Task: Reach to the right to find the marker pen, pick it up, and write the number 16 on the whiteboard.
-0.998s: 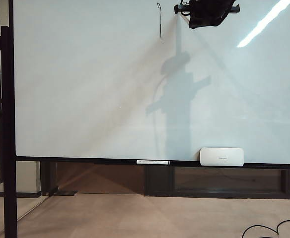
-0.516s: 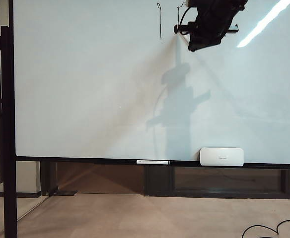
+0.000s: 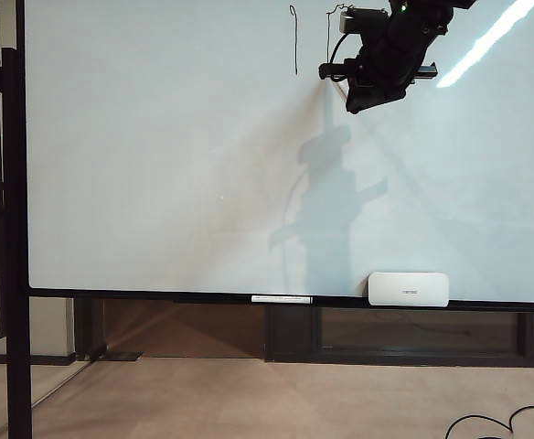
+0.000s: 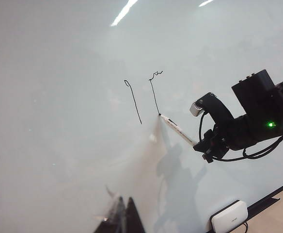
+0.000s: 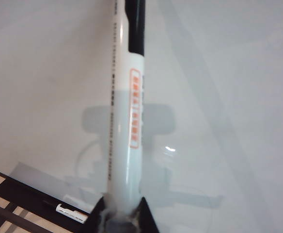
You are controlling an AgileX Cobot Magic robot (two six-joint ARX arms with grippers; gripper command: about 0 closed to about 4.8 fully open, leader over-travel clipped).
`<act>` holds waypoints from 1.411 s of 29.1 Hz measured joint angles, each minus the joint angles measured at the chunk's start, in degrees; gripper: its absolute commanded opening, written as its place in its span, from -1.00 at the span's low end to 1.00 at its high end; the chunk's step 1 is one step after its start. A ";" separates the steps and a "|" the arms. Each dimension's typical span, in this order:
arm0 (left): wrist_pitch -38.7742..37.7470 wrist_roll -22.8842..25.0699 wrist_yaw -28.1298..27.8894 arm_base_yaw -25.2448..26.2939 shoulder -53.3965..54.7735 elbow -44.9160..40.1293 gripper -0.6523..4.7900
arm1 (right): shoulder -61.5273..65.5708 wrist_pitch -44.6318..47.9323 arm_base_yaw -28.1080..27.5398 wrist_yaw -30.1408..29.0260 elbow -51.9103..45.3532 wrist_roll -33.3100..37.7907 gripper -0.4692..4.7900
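High on the whiteboard (image 3: 157,165), right gripper (image 4: 199,143) clamped on marker pen (image 4: 176,129), barrel slanting up-left, tip at the 6's down-stroke (image 4: 154,97), right of the 1 (image 4: 133,101); left gripper (image 4: 122,218) higher, shut on nothing

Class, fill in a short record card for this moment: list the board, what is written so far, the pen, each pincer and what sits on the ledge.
board: whiteboard, upright, black frame
written: a vertical 1; beside it a second stroke, unfinished
pen: marker pen, tip on the board at that stroke's lower end
right pincer: shut on the marker pen, near the board's top
left pincer: away from the board, holds nothing, shut
ledge: eraser, white stick
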 measured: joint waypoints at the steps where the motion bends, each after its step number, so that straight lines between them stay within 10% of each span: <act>1: -0.02 0.00 -0.02 0.00 0.02 0.00 -0.78 | 0.00 0.02 0.00 0.46 0.00 -0.02 -0.83; 41: 0.00 0.00 -0.22 0.00 0.00 0.00 -0.78 | -1.68 4.61 0.02 9.92 0.24 1.88 -0.83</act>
